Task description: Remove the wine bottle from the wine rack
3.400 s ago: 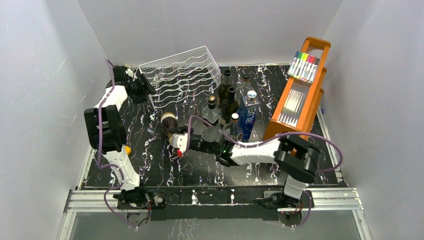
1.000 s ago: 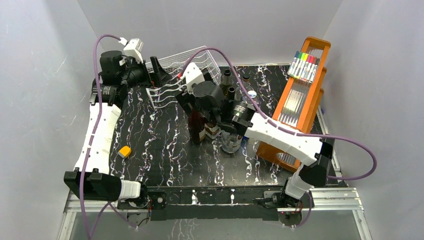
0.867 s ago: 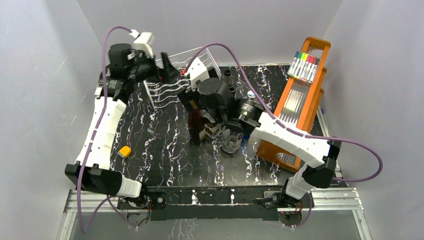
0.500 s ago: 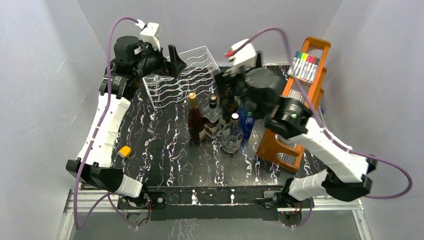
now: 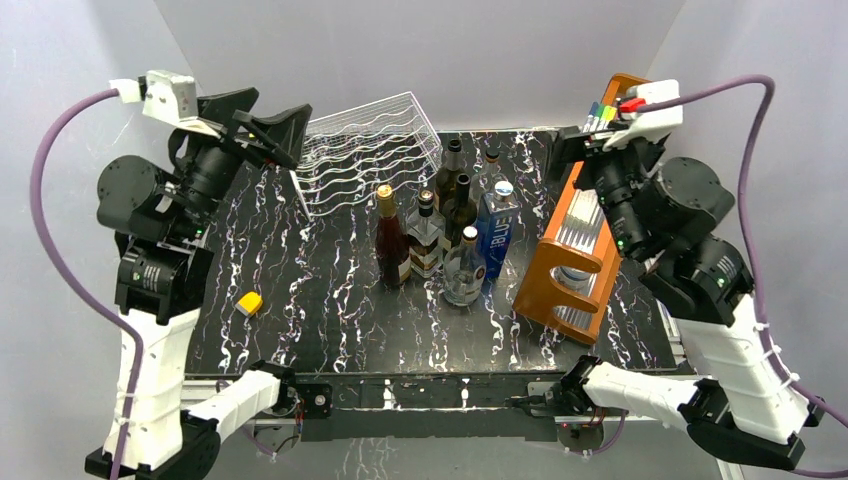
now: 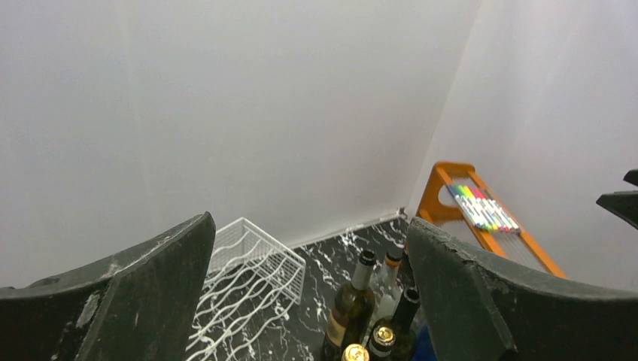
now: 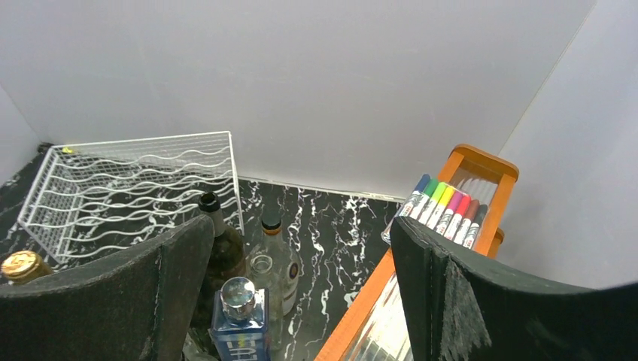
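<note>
The white wire wine rack [image 5: 365,150] sits at the back left of the table, with no bottle in its cradles. The wine bottle [image 5: 390,240], brown with a gold cap, stands upright on the table in front of the rack. My left gripper [image 5: 258,120] is open, high above the rack's left end. Over at the right, my right gripper [image 5: 575,160] is open and raised beside the orange rack. Both hold nothing. The left wrist view shows the left gripper [image 6: 308,226], rack [image 6: 248,278] and gold cap [image 6: 353,352]. The right wrist view shows the right gripper [image 7: 301,222], rack [image 7: 128,192] and cap [image 7: 19,265].
Several other bottles cluster right of the wine bottle, among them a blue square one [image 5: 495,230]. A tall orange wooden rack [image 5: 595,215] with coloured markers [image 5: 607,130] leans at the right. A small yellow object [image 5: 249,302] lies at the near left.
The right gripper let go of the wine bottle, now standing upright, and swung up and right. The left arm lifted high above the rack's left end.
</note>
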